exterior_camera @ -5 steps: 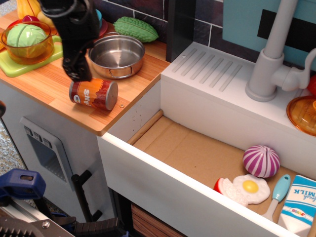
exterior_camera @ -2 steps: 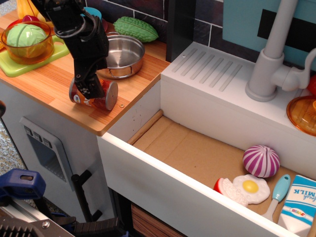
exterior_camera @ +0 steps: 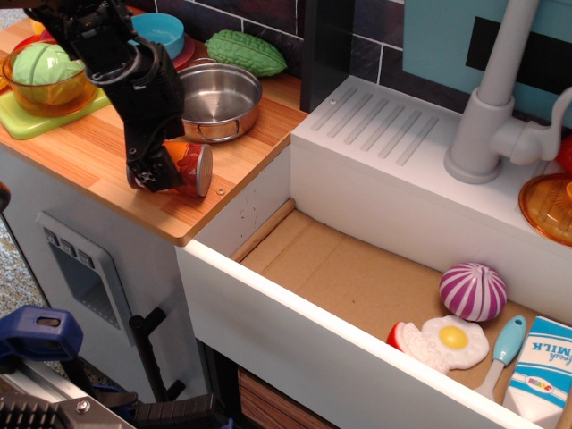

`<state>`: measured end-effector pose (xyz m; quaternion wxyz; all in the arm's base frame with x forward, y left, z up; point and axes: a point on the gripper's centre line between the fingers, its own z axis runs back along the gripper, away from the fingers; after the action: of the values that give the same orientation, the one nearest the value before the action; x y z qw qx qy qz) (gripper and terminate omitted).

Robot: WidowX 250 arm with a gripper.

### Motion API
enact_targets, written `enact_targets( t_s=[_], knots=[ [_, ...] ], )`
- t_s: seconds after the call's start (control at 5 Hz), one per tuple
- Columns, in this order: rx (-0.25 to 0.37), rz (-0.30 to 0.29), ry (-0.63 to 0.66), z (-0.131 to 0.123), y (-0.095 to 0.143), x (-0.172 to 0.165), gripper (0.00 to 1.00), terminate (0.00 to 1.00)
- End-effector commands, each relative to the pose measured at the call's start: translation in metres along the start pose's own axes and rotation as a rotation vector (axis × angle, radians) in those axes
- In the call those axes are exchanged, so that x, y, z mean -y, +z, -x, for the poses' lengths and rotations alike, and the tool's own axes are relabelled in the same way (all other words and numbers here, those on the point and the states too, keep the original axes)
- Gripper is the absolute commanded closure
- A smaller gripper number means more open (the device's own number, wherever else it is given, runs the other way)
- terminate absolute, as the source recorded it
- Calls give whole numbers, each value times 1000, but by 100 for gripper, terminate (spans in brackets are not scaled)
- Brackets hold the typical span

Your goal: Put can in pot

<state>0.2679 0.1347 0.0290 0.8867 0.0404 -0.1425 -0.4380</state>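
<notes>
The can point(exterior_camera: 189, 166) lies on its side on the wooden counter point(exterior_camera: 80, 152), near the counter's front right corner. Its orange label and silver right end show. My black gripper point(exterior_camera: 154, 175) is down over the can's left half, with its fingers on either side of it. I cannot tell whether they press on it. The pot point(exterior_camera: 214, 98), a shallow shiny steel pan, stands empty just behind and to the right of the can.
A green gourd point(exterior_camera: 246, 52) and a blue bowl point(exterior_camera: 159, 34) lie behind the pot. An amber bowl point(exterior_camera: 49, 79) with a cabbage sits on a green tray at far left. The open sink point(exterior_camera: 357, 277) at right holds an onion, a fried egg and a milk carton point(exterior_camera: 543, 371).
My gripper has come down from above and behind the can onto its left half, now covering most of the label. The can has stayed in place.
</notes>
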Motion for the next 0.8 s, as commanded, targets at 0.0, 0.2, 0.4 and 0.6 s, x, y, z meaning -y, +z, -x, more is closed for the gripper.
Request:
enact_targets(
  t_s=[0.0, 0.2, 0.4, 0.6],
  knots=[
    [9, -14, 41, 5, -3, -1, 0, 0],
    [19, -5, 73, 3, -11, 1, 0, 0],
    [-69, -29, 75, -3, 20, -5, 100, 0],
    [-183, -34, 12, -8, 65, -29, 100, 0]
  ],
)
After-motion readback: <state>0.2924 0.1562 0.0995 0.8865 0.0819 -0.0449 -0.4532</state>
